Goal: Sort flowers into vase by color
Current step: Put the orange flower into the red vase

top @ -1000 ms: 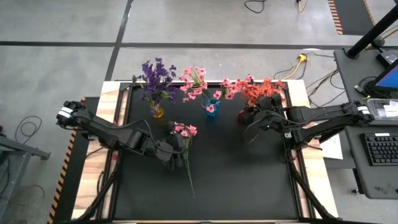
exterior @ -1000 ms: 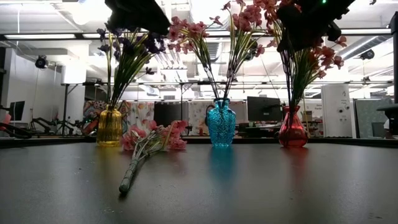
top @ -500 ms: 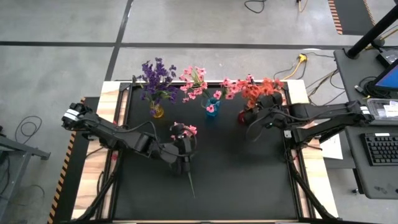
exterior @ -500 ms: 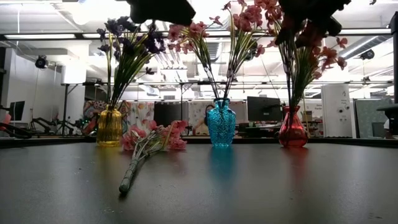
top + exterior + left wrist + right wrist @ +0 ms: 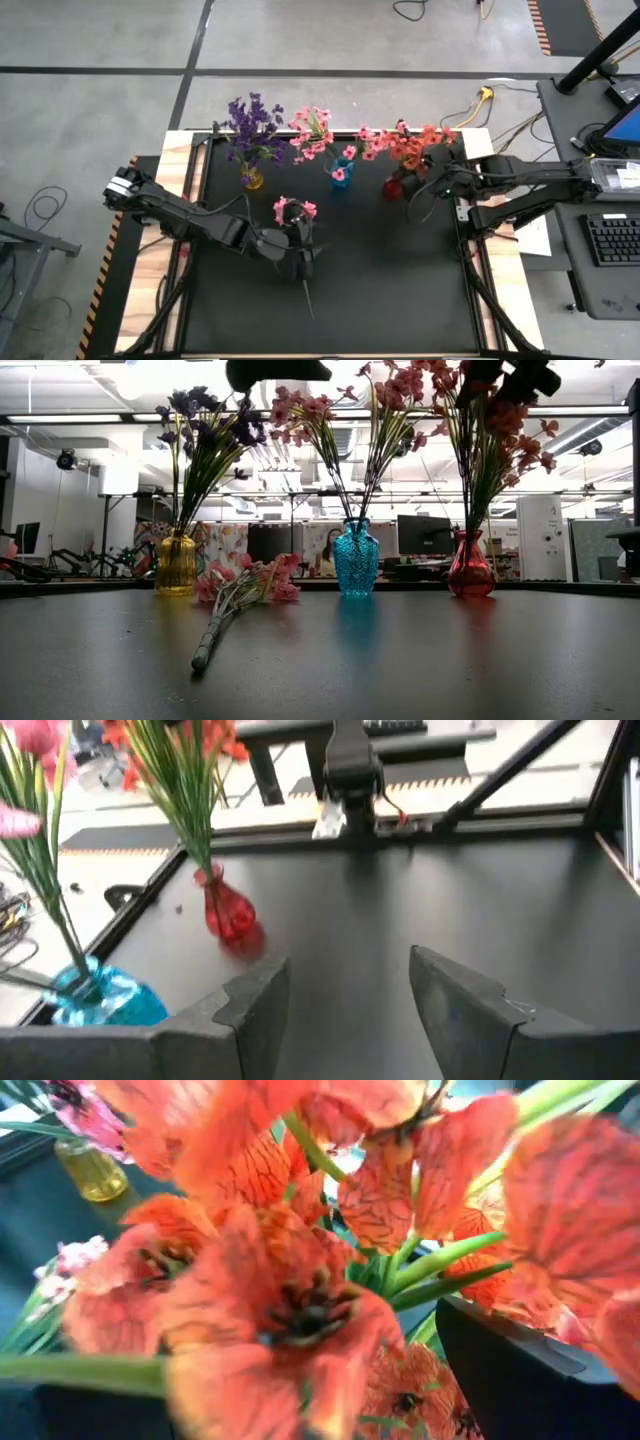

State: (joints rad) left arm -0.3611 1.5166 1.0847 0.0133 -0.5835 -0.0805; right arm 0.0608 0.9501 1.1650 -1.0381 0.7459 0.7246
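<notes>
1. Three vases stand in a row at the far side of the counter (image 5: pixel 400 290), all already filled: purple flowers (image 5: pixel 250 122) in the yellow vase (image 5: pixel 176 564), pink flowers (image 5: pixel 318 133) in the blue vase (image 5: pixel 356 557), coral-red flowers (image 5: pixel 415 143) in the red vase (image 5: pixel 470 567).
2. One pink sprig (image 5: pixel 243 589) lies flat on the counter, blossoms toward the vases, stem pointing to the near edge. By colour it likely belongs in the blue vase; this looks like the only piece left to sort.
3. Left gripper (image 5: pixel 300 255) hangs above the sprig's stem, just below the blossom head; fingers (image 5: pixel 250 1010) spread apart, nothing between them. Low view shows the sprig on the surface, not lifted.
4. Right gripper (image 5: pixel 432 172) sits among the coral-red blooms over the red vase. Fingers stand wide; the blossoms crowd its wrist camera, and no stem appears clamped.
5. Judgement: red sorting seems finished; the grasp of the pink sprig is not yet made.
</notes>
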